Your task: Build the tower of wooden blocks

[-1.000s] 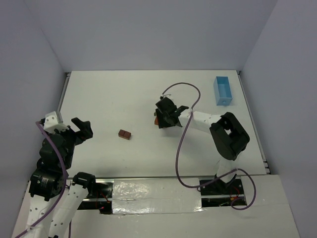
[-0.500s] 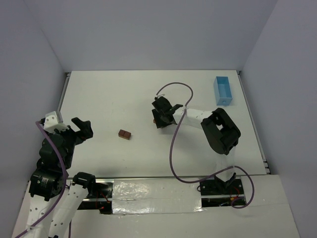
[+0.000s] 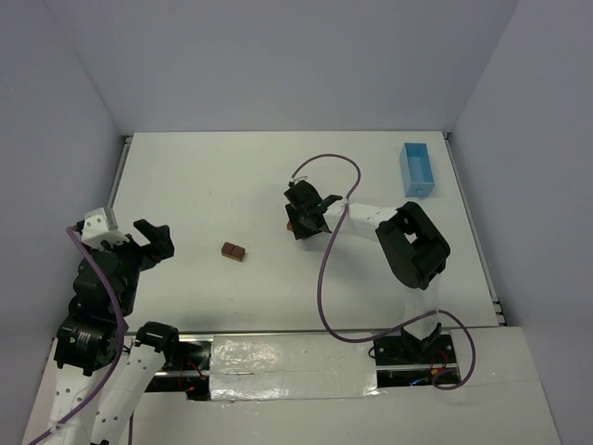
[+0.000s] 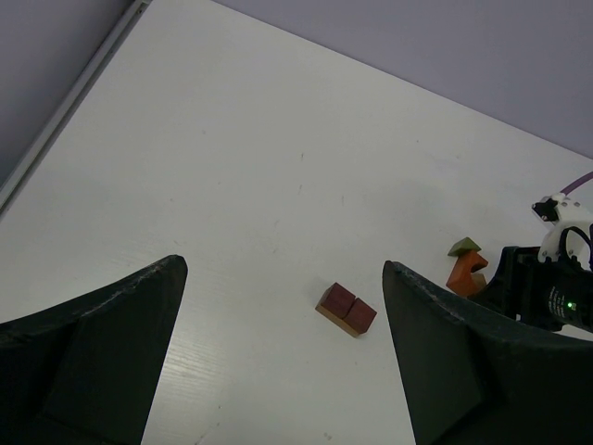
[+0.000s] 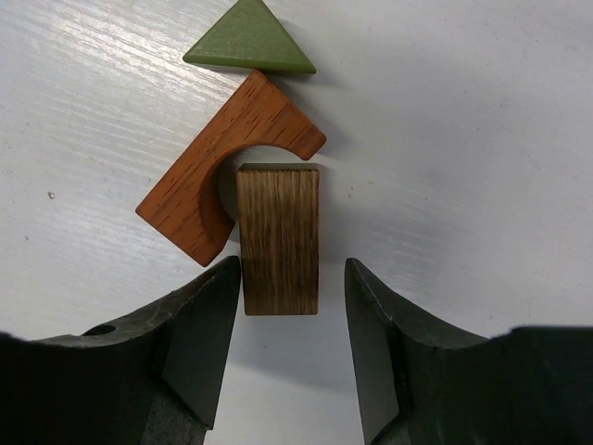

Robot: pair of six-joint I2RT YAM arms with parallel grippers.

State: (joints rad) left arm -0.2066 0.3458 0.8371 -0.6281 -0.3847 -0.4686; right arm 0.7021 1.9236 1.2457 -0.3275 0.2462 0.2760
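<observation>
- Right wrist view had the right gripper down over the brown rectangular block, jaws part-way apart, one along each long side. A gap showed on one side, so no grip yet, I'd say.
- That block lay flat on the table, its far end tucked into the hollow of the orange arch block, touching or nearly so. The green triangle block sat just beyond.
- Squeezing across the narrow width looked the sensible way to draw it clear of the arch.
- Over on the left, the left gripper hung wide and empty, well apart, facing the reddish block pair, the likely tower start.
- Light-blue tray sat at the far right.
</observation>
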